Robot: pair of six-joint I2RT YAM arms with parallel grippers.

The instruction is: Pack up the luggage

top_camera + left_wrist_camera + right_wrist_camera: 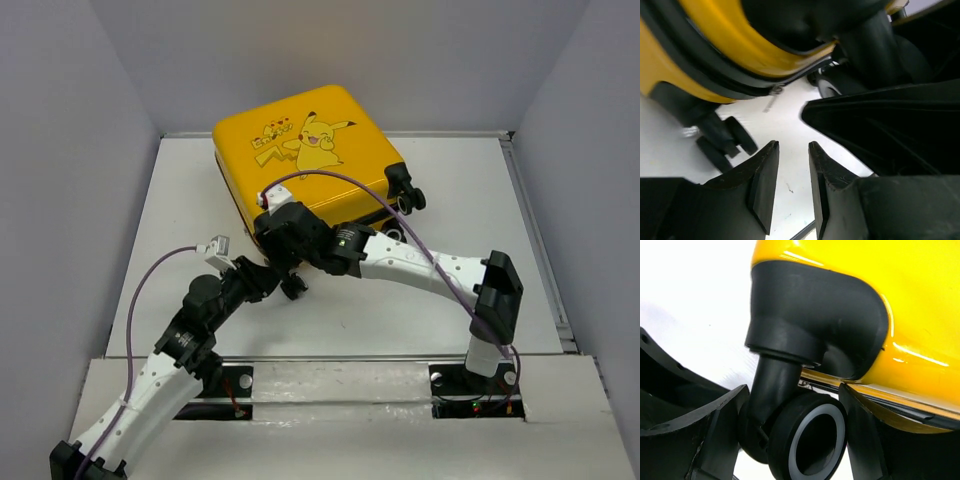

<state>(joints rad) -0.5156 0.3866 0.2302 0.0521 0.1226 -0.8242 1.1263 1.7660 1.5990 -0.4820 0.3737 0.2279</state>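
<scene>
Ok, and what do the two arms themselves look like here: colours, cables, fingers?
The left arm and right arm match: white link shells, black joints and black wrist housings. A thin purple cable loops loosely along each. The left fingers and right fingers are matte black wedges with flat inner faces.

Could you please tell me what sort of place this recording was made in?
Probably a robotics lab test cell: a left arm and right arm bolted to the edge of a white table, plain grey walls closing it in, and yellow luggage set out as a prop.
</scene>
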